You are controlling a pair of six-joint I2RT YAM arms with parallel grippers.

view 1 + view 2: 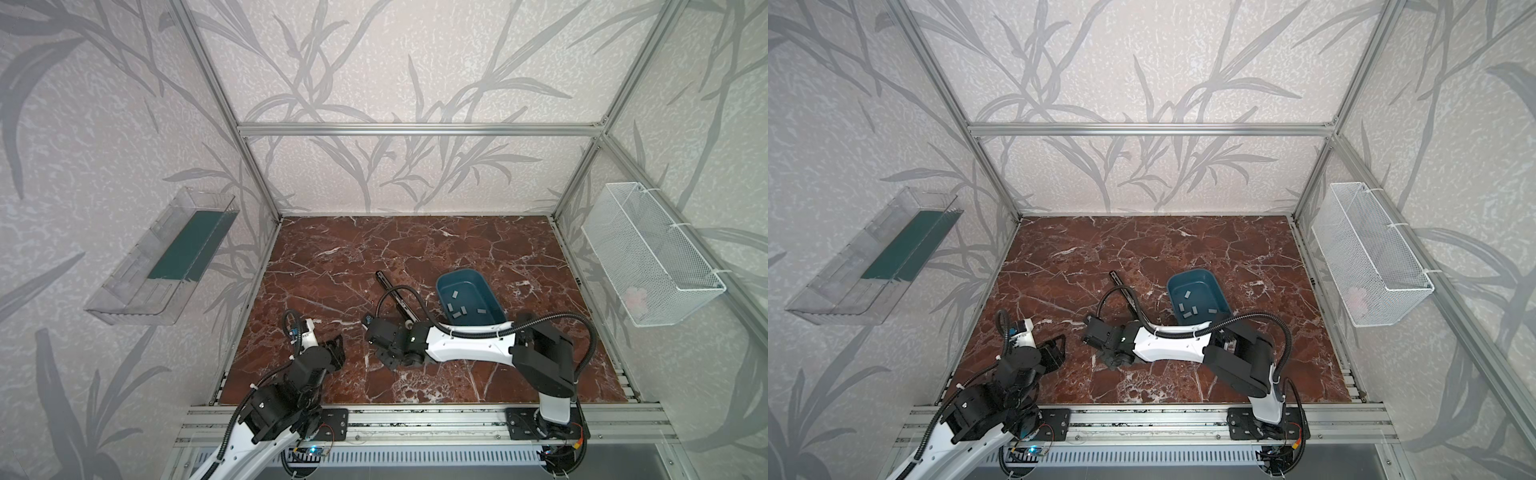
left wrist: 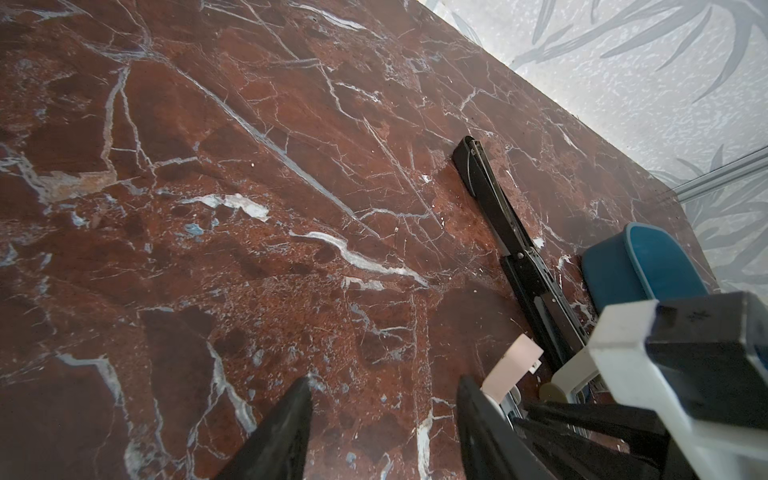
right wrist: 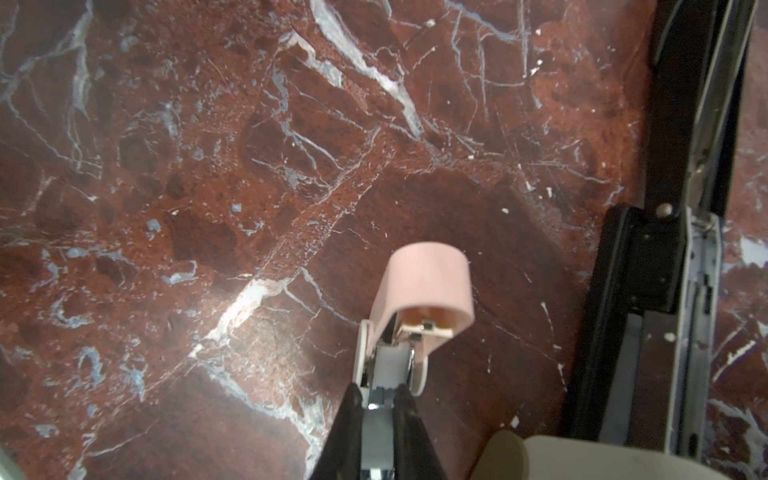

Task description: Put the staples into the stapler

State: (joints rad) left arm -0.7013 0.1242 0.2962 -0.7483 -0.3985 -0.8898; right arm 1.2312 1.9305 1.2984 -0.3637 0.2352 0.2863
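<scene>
A robotics lab test cell is shown: a red marble-patterned bench (image 1: 332, 257) is boxed in by an aluminium profile frame (image 1: 415, 129) that is fitted with panels (image 1: 415, 62) printed with grey leaves. Two robot arms, the left arm (image 1: 266, 411) and the right arm (image 1: 469, 345), are bolted to a slotted rail (image 1: 415, 419) along the near edge, with cables left exposed. A clear plastic bin (image 1: 124, 291) is mounted on the left wall and a white wire basket (image 1: 648, 257) on the right wall.
</scene>
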